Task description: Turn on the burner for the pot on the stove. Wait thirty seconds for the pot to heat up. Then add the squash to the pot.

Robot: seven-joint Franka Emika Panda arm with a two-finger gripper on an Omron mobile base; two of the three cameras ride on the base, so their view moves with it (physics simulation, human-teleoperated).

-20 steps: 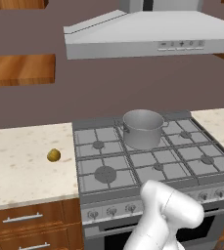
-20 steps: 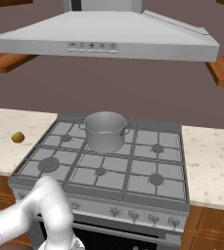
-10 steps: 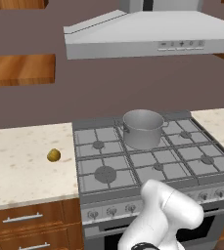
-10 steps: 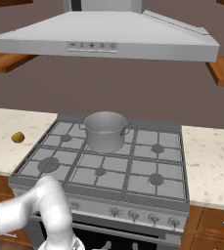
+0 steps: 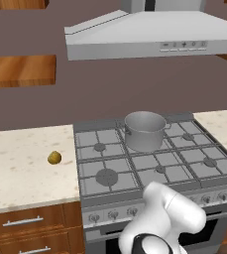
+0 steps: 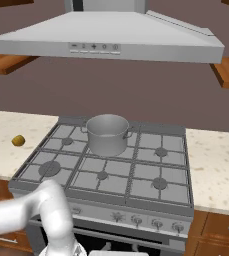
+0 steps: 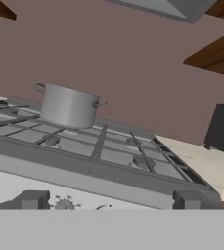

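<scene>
Grey brushed-metal pot [image 5: 144, 131] on back middle burner of wide grey gas stove [image 5: 105, 163]. Small yellow-olive squash [image 5: 54, 158] on speckled counter [image 5: 21, 168], left of it. My gripper [image 7: 108, 200] spread wide, empty, facing front knobs.

The pot [image 5: 144, 130] is seen sitting on the back middle burner of the stove [image 5: 154, 163], with a grey range hood [image 5: 154, 34] hung above it. The squash [image 5: 54, 158] is left lying on the pale speckled counter [image 5: 21, 168] (well apart from the pot), near the stove's left edge. Wooden drawers [image 5: 26, 225] are shown below.
</scene>
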